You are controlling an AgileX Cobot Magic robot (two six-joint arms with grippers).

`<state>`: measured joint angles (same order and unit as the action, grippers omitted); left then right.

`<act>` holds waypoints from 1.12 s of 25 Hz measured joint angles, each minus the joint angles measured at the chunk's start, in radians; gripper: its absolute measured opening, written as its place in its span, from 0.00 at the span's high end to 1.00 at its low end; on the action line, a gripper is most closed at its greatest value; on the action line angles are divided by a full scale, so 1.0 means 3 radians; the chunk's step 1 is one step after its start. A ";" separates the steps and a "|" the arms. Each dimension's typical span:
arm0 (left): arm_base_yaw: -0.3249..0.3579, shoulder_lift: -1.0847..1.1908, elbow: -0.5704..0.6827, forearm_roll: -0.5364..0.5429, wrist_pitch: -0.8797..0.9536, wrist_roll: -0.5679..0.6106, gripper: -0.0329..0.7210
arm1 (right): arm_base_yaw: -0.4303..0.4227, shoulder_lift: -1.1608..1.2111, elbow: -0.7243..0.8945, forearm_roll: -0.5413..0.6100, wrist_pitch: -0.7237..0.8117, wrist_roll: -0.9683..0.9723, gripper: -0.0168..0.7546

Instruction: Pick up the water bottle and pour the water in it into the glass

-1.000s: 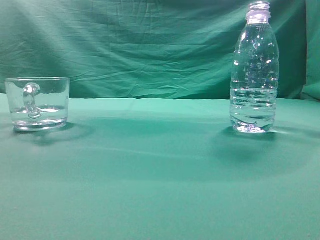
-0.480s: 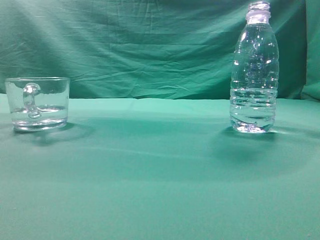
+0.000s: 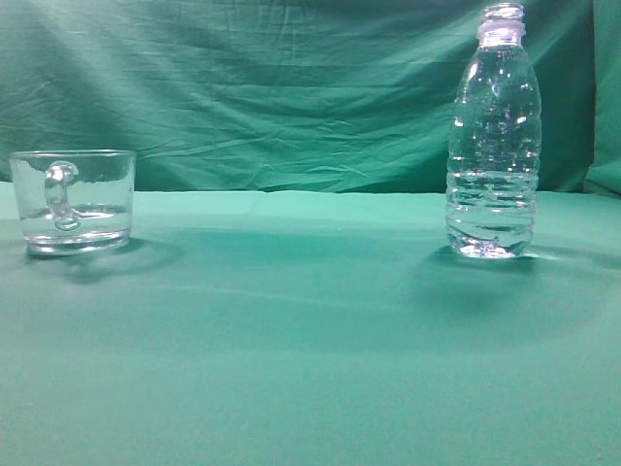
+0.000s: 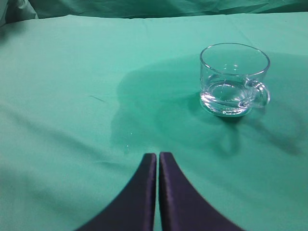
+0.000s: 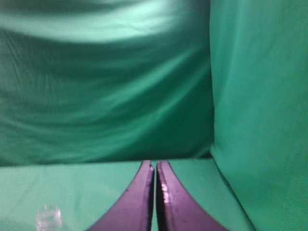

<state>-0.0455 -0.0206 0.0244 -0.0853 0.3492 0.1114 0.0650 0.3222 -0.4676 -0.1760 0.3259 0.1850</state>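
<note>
The water bottle (image 3: 493, 136) stands upright and uncapped at the right of the green table, with water (image 3: 491, 212) filling roughly its lower third. The glass (image 3: 74, 199) stands at the far left, handle facing the camera, with a shallow layer of clear liquid at its bottom. Neither gripper shows in the exterior view. In the left wrist view my left gripper (image 4: 158, 155) is shut and empty, above the cloth, short of the glass (image 4: 234, 79) and to its left. My right gripper (image 5: 155, 163) is shut and empty; a small clear top, apparently the bottle's neck (image 5: 48, 218), shows at the lower left.
A wrinkled green backdrop (image 3: 272, 87) hangs behind the table. A green cloth wall (image 5: 260, 106) stands close on the right of the right gripper. A darker damp-looking patch (image 4: 144, 110) lies on the cloth between the left gripper and the glass.
</note>
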 joint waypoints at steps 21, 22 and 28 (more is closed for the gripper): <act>0.0000 0.0000 0.0000 0.0000 0.0000 0.0000 0.96 | 0.0000 -0.1104 0.1647 0.0486 0.0239 -0.0257 0.98; 0.0000 0.0000 0.0000 0.0000 0.0000 0.0000 0.96 | 0.0000 -0.1104 0.1647 0.0509 0.0233 -0.0301 0.98; 0.0000 0.0000 0.0000 0.0000 0.0000 0.0000 0.96 | 0.0000 -0.1104 0.1647 0.0553 0.0233 -0.0372 0.98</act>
<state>-0.0455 -0.0206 0.0244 -0.0853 0.3492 0.1114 0.0650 -0.0090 0.0264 -0.0100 0.3958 0.0733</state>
